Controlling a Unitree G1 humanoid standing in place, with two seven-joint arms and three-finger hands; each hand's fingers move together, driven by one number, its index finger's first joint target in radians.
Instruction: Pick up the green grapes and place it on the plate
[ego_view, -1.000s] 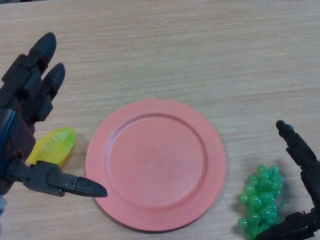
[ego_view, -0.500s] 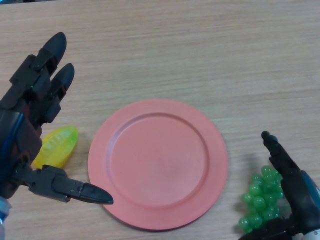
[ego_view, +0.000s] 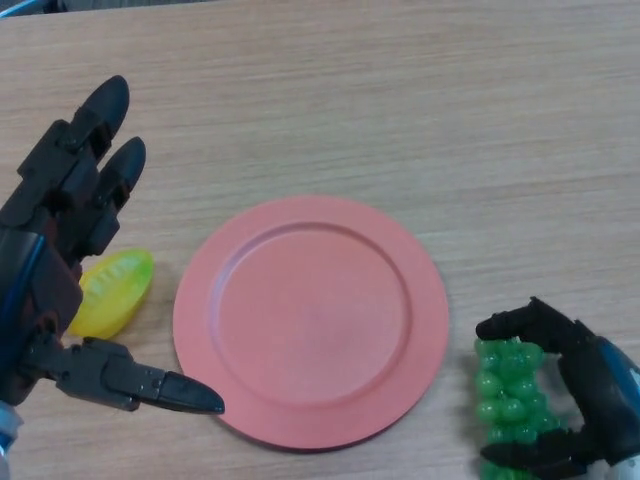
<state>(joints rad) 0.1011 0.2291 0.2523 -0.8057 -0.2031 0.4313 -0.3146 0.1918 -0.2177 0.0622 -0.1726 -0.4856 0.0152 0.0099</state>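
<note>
A bunch of green grapes (ego_view: 508, 395) lies on the wooden table at the bottom right, just right of the round pink plate (ego_view: 310, 320). My right hand (ego_view: 585, 385) comes in from the bottom right with its fingers curled over the top of the grapes and its thumb under them, closed round the bunch. My left hand (ego_view: 60, 260) is open at the left edge, fingers straight and thumb pointing toward the plate's lower left rim. The plate holds nothing.
A yellow-green lemon-like fruit (ego_view: 110, 292) lies just left of the plate, partly under my left hand. The wooden table (ego_view: 400, 110) stretches bare across the far side.
My right hand moved left over the grapes and its fingers curled down round the bunch. The left hand stayed nearly still.
</note>
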